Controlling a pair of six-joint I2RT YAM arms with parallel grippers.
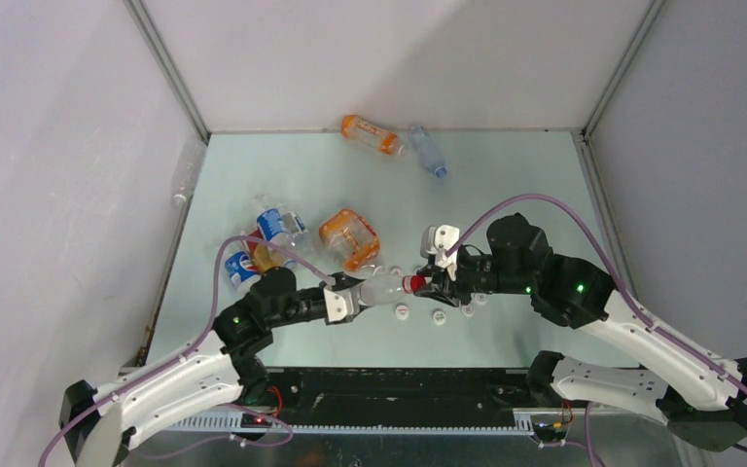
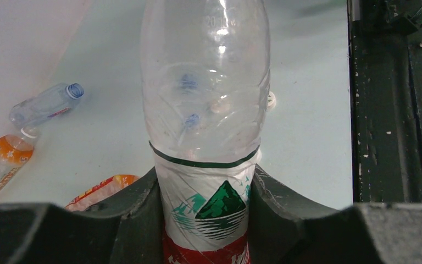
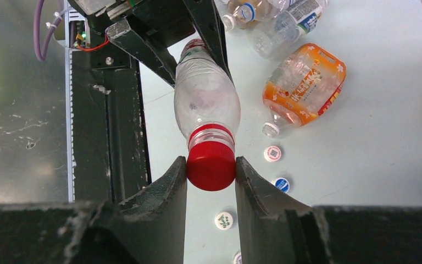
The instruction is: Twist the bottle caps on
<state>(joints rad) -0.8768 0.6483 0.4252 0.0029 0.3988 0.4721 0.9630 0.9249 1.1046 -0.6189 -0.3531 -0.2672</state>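
A clear bottle [image 1: 381, 289] with a red-and-white label and a green mountain logo [image 2: 205, 82] is tilted, cap end up, above the table between the two arms. My left gripper [image 1: 355, 295] is shut around its labelled body [image 2: 205, 212]. A red cap [image 3: 211, 168] sits on the bottle's neck [image 3: 211, 133], and my right gripper [image 3: 211, 165] is shut on it, one finger on each side. In the top view the red cap [image 1: 415, 283] meets the right gripper [image 1: 426, 280]. Loose caps lie on the table below: a white one [image 3: 272, 153], a blue one [image 3: 281, 185] and another white one [image 3: 223, 220].
A crushed orange bottle [image 1: 348, 238] lies just behind the held bottle. A Pepsi bottle [image 1: 241, 269] and other bottles [image 1: 277, 227] are clustered at the left. An orange bottle [image 1: 370, 134] and a small clear bottle [image 1: 428, 151] lie at the back edge. White walls enclose the table.
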